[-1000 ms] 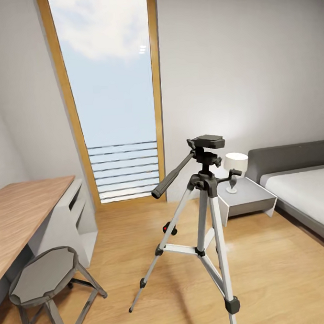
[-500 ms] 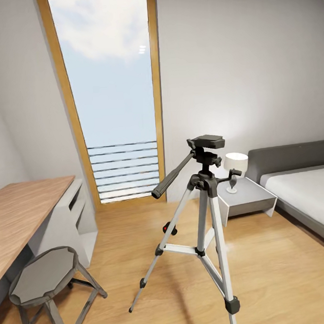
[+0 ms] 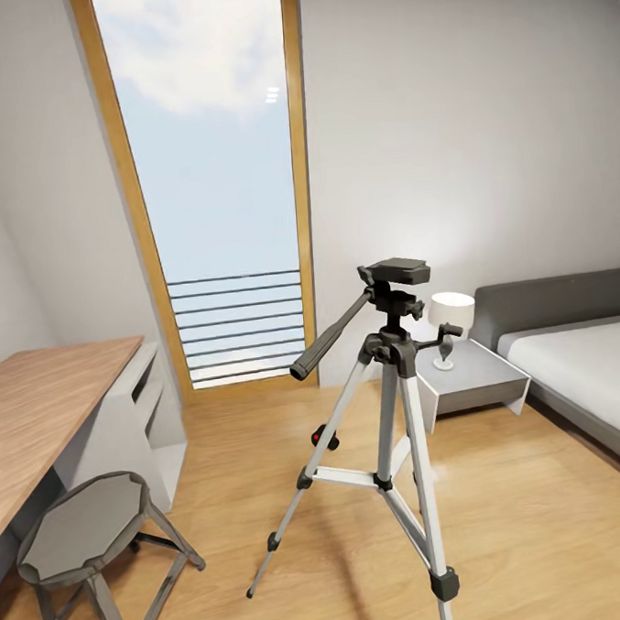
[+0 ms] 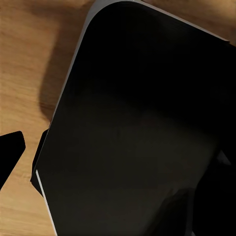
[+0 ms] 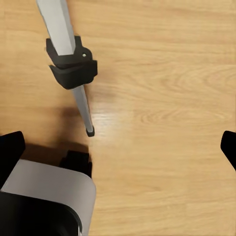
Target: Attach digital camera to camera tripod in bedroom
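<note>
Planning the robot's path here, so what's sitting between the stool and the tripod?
Nothing: in the head view, only bare wood floor lies between the stool and the camera tripod.

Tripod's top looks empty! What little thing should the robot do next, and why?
Probably edge forward and lower the right gripper toward the small black thing with a red dot low behind the tripod legs; it looks like the camera. The tripod's top plate is bare, and the right gripper hangs open and empty over the floor.

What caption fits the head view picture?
A tripod stands on a wood floor between a desk and a bed.
</note>
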